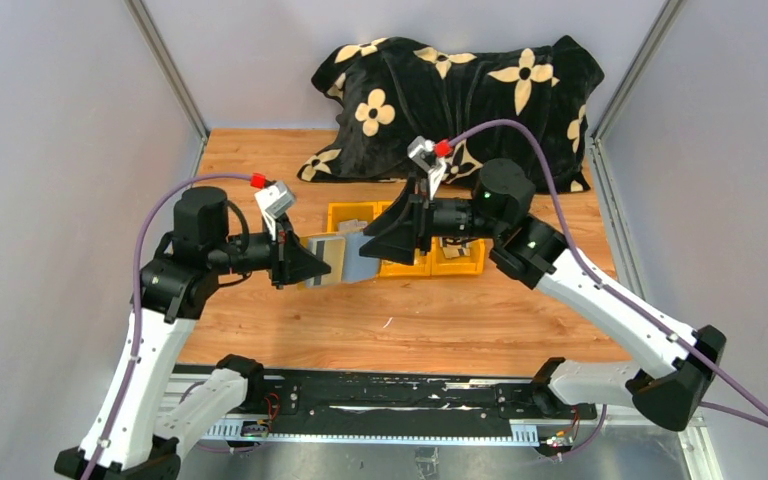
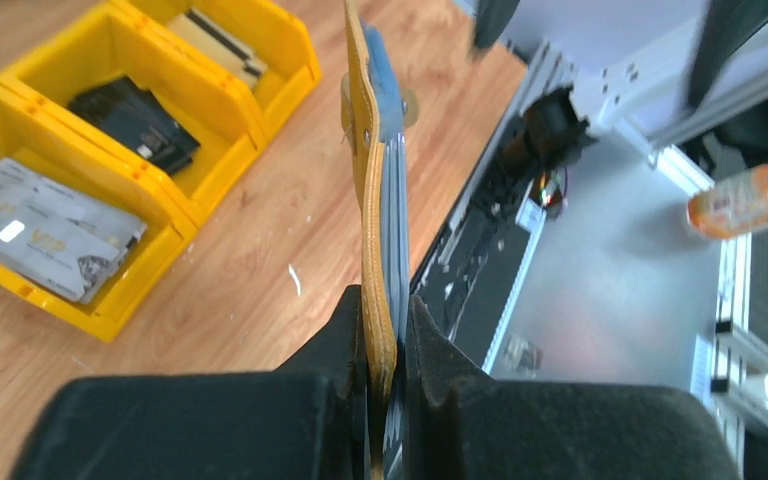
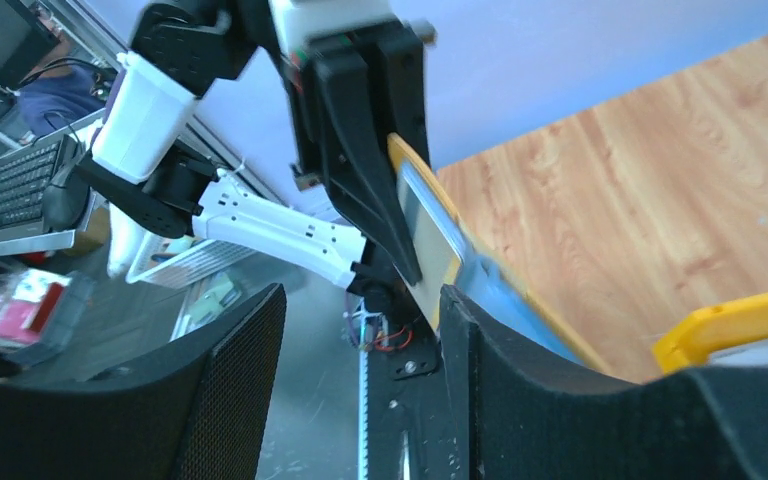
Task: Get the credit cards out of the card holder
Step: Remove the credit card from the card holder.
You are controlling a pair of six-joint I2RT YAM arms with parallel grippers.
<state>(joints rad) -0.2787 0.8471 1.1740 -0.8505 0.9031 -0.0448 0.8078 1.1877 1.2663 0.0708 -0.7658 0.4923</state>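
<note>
My left gripper is shut on one end of the mustard-yellow card holder and holds it above the table. In the left wrist view the card holder stands edge-on between my pads, with blue-grey sleeves fanned beside the yellow leaf. My right gripper is open at the holder's free end. In the right wrist view its jaws stand wide apart, and the holder runs past the right finger. Several silver credit cards lie in one compartment of the yellow bin.
The yellow three-compartment bin sits mid-table, partly behind the right gripper. In the left wrist view its rim shows, with several black cards in the middle compartment. A black flowered blanket lies at the back.
</note>
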